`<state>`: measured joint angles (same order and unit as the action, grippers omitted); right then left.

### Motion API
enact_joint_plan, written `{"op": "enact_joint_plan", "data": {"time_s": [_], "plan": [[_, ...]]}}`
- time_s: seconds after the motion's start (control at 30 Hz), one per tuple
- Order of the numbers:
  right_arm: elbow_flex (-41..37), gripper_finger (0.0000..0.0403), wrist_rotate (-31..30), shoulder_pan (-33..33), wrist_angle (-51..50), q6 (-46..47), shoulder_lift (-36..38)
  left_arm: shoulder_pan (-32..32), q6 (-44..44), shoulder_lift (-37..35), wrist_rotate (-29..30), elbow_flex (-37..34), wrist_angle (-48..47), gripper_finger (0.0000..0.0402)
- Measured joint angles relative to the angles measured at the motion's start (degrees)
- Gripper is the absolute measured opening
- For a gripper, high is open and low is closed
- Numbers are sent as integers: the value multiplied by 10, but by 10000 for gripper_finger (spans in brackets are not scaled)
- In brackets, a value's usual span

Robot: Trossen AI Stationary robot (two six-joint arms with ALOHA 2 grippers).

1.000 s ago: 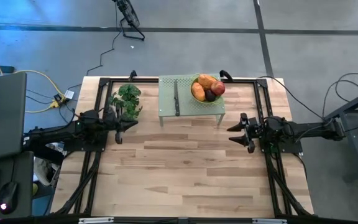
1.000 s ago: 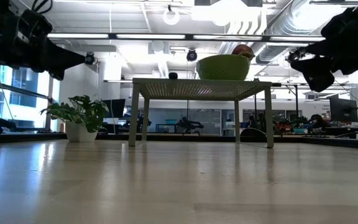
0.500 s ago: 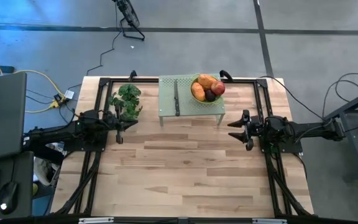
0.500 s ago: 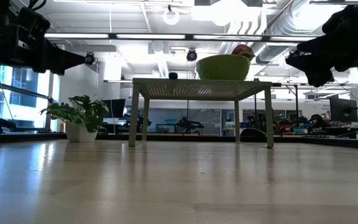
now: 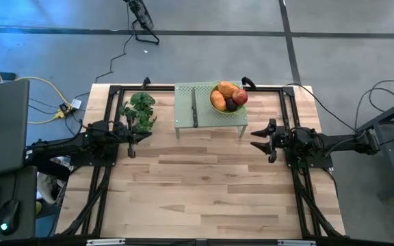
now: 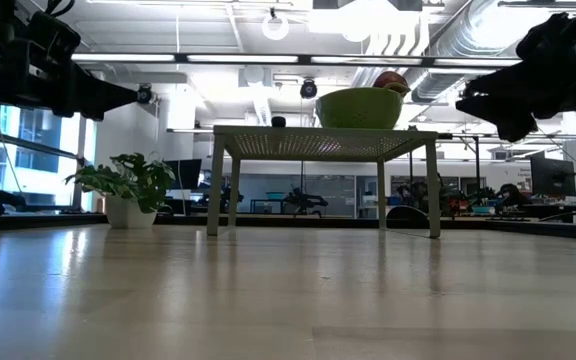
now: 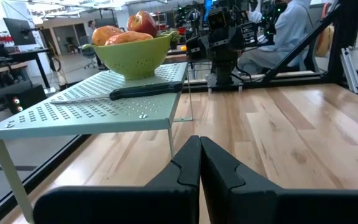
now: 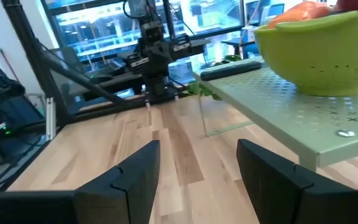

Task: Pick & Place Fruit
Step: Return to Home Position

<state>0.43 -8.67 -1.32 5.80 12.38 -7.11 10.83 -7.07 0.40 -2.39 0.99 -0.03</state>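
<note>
Right gripper [image 5: 260, 141] hangs above the light wooden slatted table [image 5: 204, 195], fingers partly open and holding nothing, just off the right front corner of the pale green perforated metal shelf [image 5: 185, 113]. Across from it, the left gripper [image 5: 143, 137] points inward with its two dark fingers pressed together, also empty, and the low view shows both arms held high off the tabletop. Right beside the left gripper sits a small leafy green potted plant [image 5: 140, 109], between that arm and the shelf's left edge. The shelf stands on thin legs at the back middle of the table, a little behind the line between the two grippers. On top of it a black-handled knife [image 5: 194, 106] lies flat, lengthwise, just left of the lime-green strainer bowl [image 7: 135, 59]. And there's the fruit [image 5: 228, 97], all heaped in that bowl at the shelf's right end: two orange oblong pieces [image 5: 218, 100], a red apple [image 5: 241, 96] and a dark purple round one [image 5: 230, 105], touching one another. Beyond the table, in the left wrist view, a seated person in a light hooded top [image 7: 291, 31] shows.
</note>
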Motion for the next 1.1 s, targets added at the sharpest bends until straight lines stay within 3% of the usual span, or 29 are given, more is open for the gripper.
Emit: {"op": "enact_joint_plan", "data": {"time_s": [1.1], "plan": [[-1, 206, -2, 0, -1, -6, 0, 0, 0, 0, 1, 0, 0, 1]]}}
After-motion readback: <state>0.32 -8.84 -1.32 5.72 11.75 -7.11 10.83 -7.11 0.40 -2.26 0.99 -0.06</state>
